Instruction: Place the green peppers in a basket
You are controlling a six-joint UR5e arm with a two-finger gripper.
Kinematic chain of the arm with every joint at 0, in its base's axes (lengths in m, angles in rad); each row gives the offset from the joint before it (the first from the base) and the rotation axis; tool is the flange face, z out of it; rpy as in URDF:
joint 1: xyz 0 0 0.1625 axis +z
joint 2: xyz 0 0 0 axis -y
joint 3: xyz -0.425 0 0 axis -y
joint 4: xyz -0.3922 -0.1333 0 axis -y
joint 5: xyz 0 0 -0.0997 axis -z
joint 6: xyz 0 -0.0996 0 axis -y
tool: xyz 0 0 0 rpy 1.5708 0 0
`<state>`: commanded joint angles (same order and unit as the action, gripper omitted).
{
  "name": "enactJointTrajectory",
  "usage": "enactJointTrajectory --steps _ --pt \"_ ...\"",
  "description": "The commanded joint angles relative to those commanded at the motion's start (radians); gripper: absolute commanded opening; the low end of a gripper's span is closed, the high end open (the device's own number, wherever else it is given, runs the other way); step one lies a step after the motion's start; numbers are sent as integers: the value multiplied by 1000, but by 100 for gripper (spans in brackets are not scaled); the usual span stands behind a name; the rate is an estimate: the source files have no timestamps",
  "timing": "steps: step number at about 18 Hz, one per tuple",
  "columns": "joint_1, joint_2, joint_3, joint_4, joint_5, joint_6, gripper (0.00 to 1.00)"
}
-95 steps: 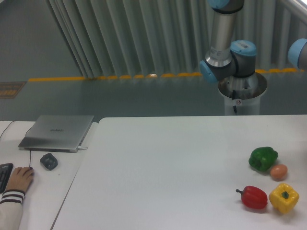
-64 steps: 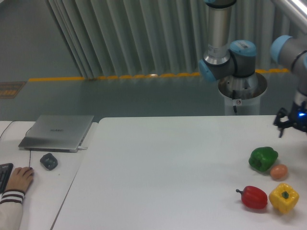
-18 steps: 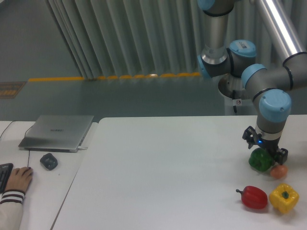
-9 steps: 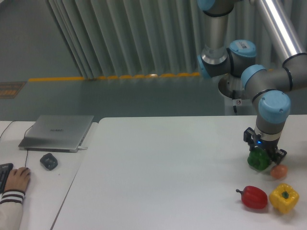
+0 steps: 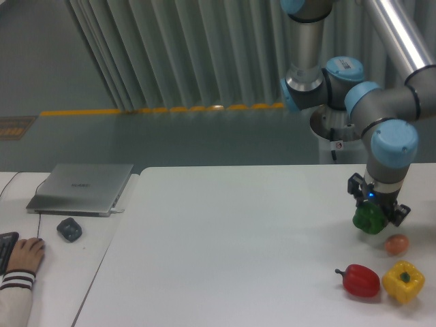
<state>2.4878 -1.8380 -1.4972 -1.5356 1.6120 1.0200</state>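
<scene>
Fingers [image 5: 355, 185]: dark, one on each side of the green pepper, clamped on it
Gripper [image 5: 375, 205]: points straight down at the right side of the table, closed around the pepper's upper part
Green pepper [image 5: 368, 219]: glossy, dark green, held between the fingers — appears just clear of the tabletop, though contact cannot be ruled out; sits up and left of the egg, apart from it
Yellow pepper [image 5: 403, 281]: nearest of the food, at the front right corner, just beside the red one
Red pepper [image 5: 360, 280]: left of the yellow pepper, stem pointing left
Egg [image 5: 396, 244]: brownish, on the table between the yellow pepper and the held green pepper
Hand [image 5: 24, 254]: at the front left edge, striped cuff, resting by a dark keyboard [image 5: 5, 248]
Mouse [image 5: 69, 228]: grey, on the left side table, just behind the hand
Laptop [image 5: 82, 187]: silver, lid shut, beyond the mouse
Table [image 5: 231, 245]: white, wide
Arm [image 5: 385, 112]: grey links with blue joint caps — rises from a pedestal behind the table's far edge
Background: grey floor with a yellow line, pleated curtain behind
</scene>
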Motion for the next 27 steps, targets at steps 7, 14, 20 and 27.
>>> enactJointTrajectory --steps 7,14,20,27 --pt "158 23 11 146 11 160 52" --pt "282 -17 11 356 11 244 52" --pt "365 -66 9 408 13 246 54" --pt "388 -84 3 407 20 244 100"
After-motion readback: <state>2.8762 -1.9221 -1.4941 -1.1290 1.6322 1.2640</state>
